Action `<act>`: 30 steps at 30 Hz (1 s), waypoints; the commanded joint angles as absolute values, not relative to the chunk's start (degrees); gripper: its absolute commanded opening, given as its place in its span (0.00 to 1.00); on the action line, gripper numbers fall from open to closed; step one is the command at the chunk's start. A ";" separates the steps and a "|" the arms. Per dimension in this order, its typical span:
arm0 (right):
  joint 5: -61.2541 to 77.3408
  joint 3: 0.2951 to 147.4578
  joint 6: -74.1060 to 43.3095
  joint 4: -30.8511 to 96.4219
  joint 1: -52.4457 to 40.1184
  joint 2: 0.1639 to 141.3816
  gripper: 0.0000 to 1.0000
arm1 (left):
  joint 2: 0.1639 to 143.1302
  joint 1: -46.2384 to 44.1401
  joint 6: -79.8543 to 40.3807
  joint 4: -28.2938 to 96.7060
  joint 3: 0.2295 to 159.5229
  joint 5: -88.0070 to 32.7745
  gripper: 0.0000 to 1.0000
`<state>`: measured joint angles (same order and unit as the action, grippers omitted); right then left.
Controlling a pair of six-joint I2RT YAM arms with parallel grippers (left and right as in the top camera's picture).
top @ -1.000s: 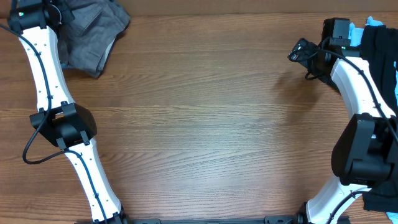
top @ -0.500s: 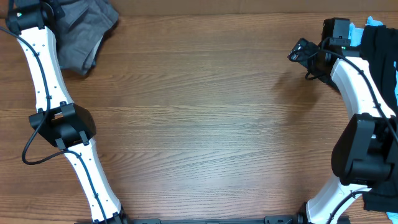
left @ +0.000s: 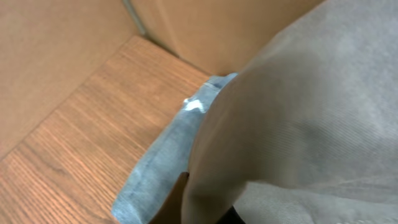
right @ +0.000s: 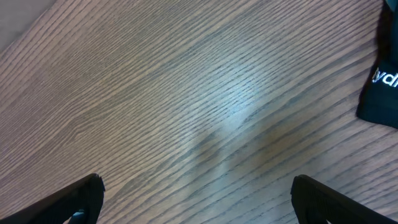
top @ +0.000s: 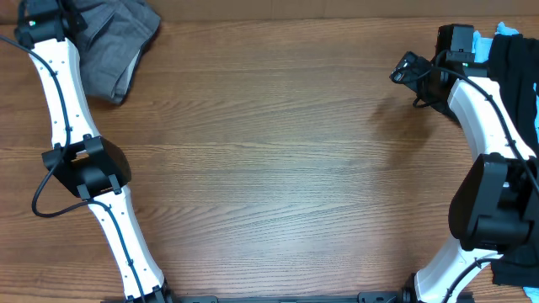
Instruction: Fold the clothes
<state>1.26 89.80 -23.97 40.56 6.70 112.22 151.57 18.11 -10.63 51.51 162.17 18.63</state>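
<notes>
Grey shorts [top: 114, 46] are lying crumpled at the 10 o'clock corner of the worktop [top: 269, 160] in the overhead view, and one part of them is going out of the picture at the top edge. In the left wrist view the same grey cloth is filling the side from 12 to 5 o'clock, very near to the camera. A paler blue-grey strip [left: 163, 168] is lying along its edge at 7 o'clock, on the wood; I cannot tell whether this strip is belonging to the grey shorts. A brown board wall [left: 62, 50] is standing behind, at 11 o'clock.

The left pincer [top: 67, 15] is sitting at the 9 o'clock side of the shorts, and its fingers are pinched together.

Well apart, at 2 o'clock of the worktop, the right pincer [top: 407, 71] is hanging over bare wood. Its own camera is showing the two fingertips [right: 81, 196] spread wide, with only wood grain between them. Just beside it, at the 3 o'clock edge, a black garment [top: 514, 76] with white letters is lying, and a light-blue garment [top: 487, 38] is showing at its upper end.
</notes>
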 commanded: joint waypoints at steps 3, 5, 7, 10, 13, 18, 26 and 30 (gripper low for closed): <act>1.39 90.98 -24.08 40.36 6.46 110.69 1.00 | 153.53 20.03 -11.84 51.70 163.92 25.56 0.08; 1.39 90.98 -24.08 40.36 6.46 110.69 1.00 | 154.08 20.71 -11.86 52.18 163.92 25.67 0.09; 1.39 90.98 -24.08 40.36 6.46 110.69 1.00 | 154.58 21.32 -11.86 52.84 163.87 25.67 0.11; 1.39 90.98 -24.08 40.36 6.46 110.69 1.00 | 155.13 21.91 -11.84 53.36 163.85 25.71 0.13; 1.39 90.98 -24.05 40.36 6.46 110.69 1.00 | 155.15 22.39 -11.86 53.39 163.85 25.91 0.32; 1.41 90.98 -24.08 40.36 6.46 110.69 1.00 | 155.15 22.57 -11.86 53.45 163.85 25.85 0.55; 1.39 90.98 -24.08 40.36 6.46 110.69 1.00 | 154.47 20.53 -11.86 52.42 165.03 25.39 0.57; 1.39 90.98 -24.08 40.36 6.46 110.69 1.00 | 154.39 18.85 -11.84 49.82 165.62 21.02 0.46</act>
